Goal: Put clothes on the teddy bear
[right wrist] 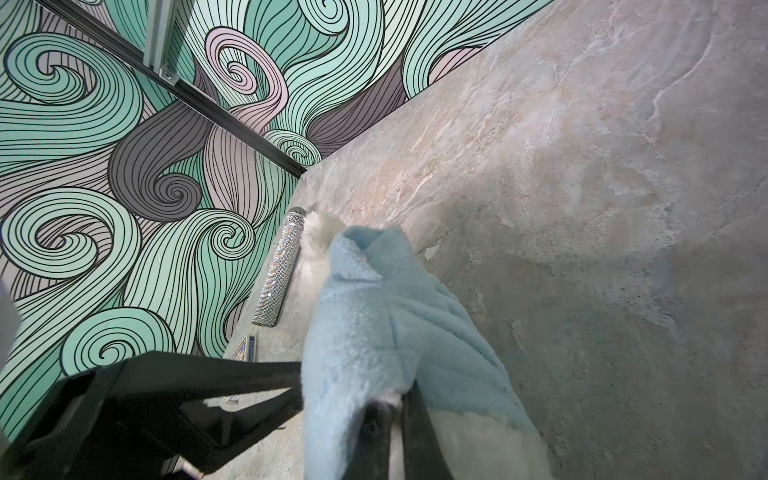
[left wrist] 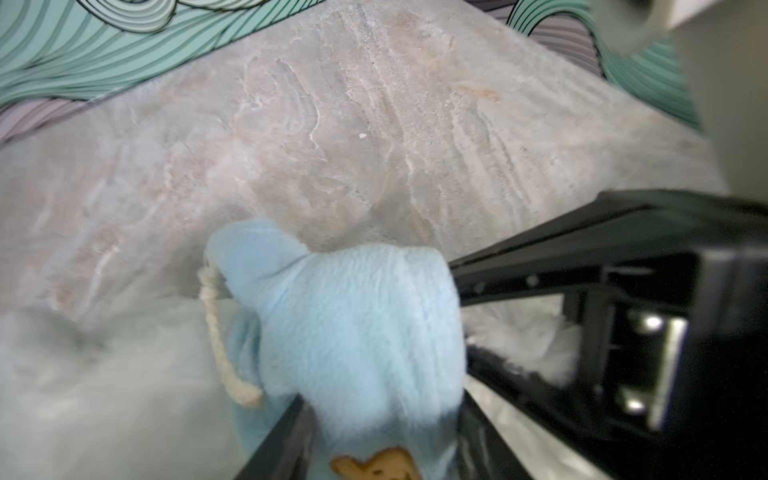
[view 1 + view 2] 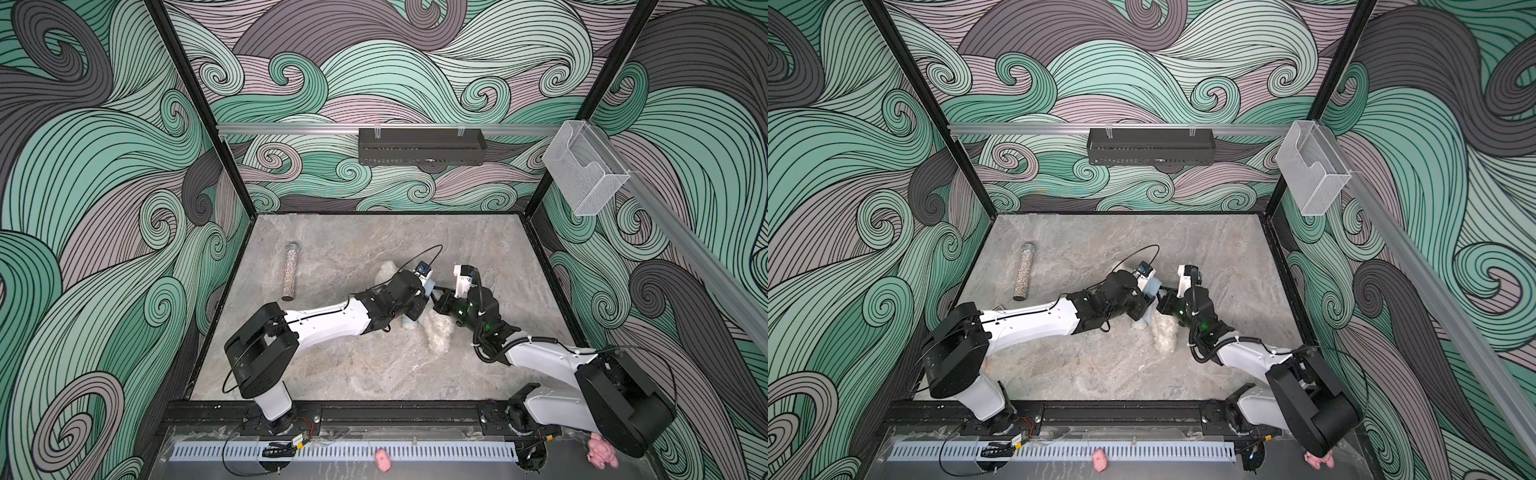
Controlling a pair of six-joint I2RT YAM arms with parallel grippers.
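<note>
- Pressed close to both wrist lenses, a pale-blue fleece garment (image 2: pixel 353 332) with a cream twisted drawcord (image 2: pixel 216 332) and a tan patch (image 2: pixel 376 467) is held between two robot arms above a grey marble-look counter (image 3: pixel 332 374).
- Left claw (image 2: pixel 384 415): jaws part-way apart, closed around a thick bunch of the fleece.
- Right claw (image 1: pixel 395 419): jaws pinched tight on the garment's edge, a tuft of white fur showing at the tips.
- Fluffy white plush teddy bear (image 3: pixel 438 338) lies mid-counter, directly beneath the two wrists. The arms hide most of it, and no face or limb can be made out (its fur nearly melts into the pale stone).
- By the look of it, the step in hand is opening the garment and working it over the bear. Doing it well probably means keeping the two grips on opposite sides of one opening and spreading it wide and low. The garment can then be drawn along the body rather than lifted, since the soft toy would likely follow any upward tug.
- Fleece and long fur are both apt to cling, so short, even pulls from both sides should serve better than one long haul.
- Glitter-covered silver cylinder (image 3: pixel 289 272) lies well apart, toward the counter's far left.
</note>
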